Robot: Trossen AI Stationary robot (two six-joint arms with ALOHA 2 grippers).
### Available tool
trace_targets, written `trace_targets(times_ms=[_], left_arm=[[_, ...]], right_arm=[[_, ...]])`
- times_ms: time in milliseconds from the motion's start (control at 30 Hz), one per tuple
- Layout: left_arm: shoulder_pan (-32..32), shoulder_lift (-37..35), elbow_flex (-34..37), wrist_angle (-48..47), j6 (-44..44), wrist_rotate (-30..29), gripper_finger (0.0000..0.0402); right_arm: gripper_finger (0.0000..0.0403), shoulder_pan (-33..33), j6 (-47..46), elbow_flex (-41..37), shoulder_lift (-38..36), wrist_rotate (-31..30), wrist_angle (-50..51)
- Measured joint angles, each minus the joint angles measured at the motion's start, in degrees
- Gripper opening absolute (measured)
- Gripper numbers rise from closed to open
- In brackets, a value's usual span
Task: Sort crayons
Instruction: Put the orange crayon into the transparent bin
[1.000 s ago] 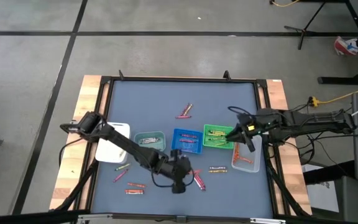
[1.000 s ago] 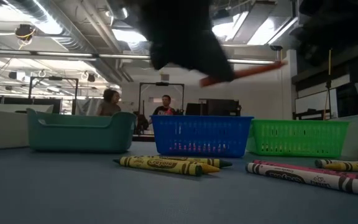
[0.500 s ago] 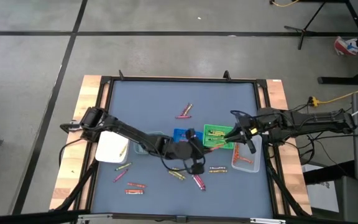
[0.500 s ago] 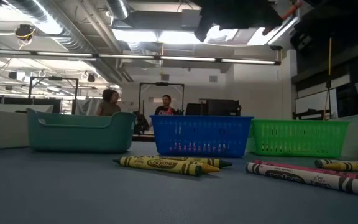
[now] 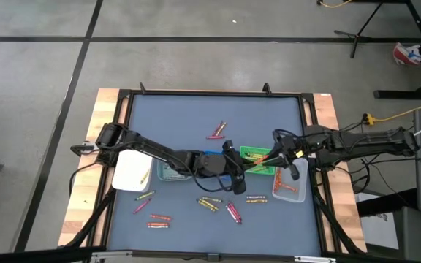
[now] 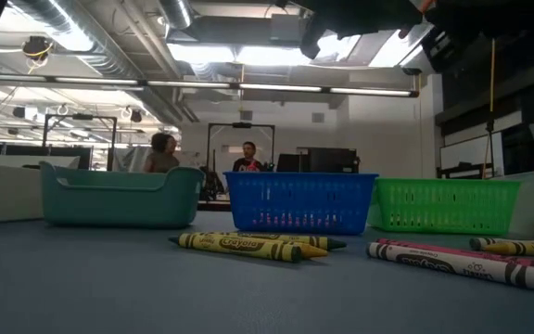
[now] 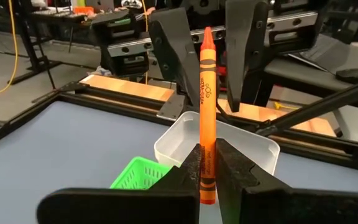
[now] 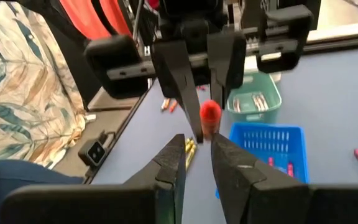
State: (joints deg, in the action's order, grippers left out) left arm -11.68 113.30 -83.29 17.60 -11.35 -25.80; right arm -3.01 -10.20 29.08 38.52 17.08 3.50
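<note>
Left gripper (image 7: 207, 163), clamped on an orange crayon (image 7: 206, 112), has swung from lower centre to frame centre, meeting the part-open, empty right gripper (image 5: 275, 155): handover likely next.

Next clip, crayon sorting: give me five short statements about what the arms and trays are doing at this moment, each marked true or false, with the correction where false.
1. The left gripper is shut on an orange crayon. True.
2. The crayon stands roughly upright between the left fingers in the left wrist view. True.
3. The right gripper holds a crayon. False: its fingers stand apart and empty, facing the left gripper's crayon tip.
4. The blue tray sits between the teal tray and the green tray in the low view. True.
5. All crayons are already in trays. False: yellow crayons and a pink crayon lie loose on the table.
</note>
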Motion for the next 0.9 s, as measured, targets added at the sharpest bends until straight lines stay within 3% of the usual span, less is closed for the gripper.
trace_targets(times_ms=[467, 900], left_arm=[[-0.1, 0.0, 0.0, -0.1, 0.0, 0.1, 0.0012], [0.0, -0.1, 0.0, 0.2, 0.0, 0.2, 0.0012]], right_arm=[[0.0076, 0.0, 0.2, 0.0, 7.8, 0.7, -8.4], [0.0068, 0.0, 0.3, 0.0, 8.1, 1.3, -11.5]])
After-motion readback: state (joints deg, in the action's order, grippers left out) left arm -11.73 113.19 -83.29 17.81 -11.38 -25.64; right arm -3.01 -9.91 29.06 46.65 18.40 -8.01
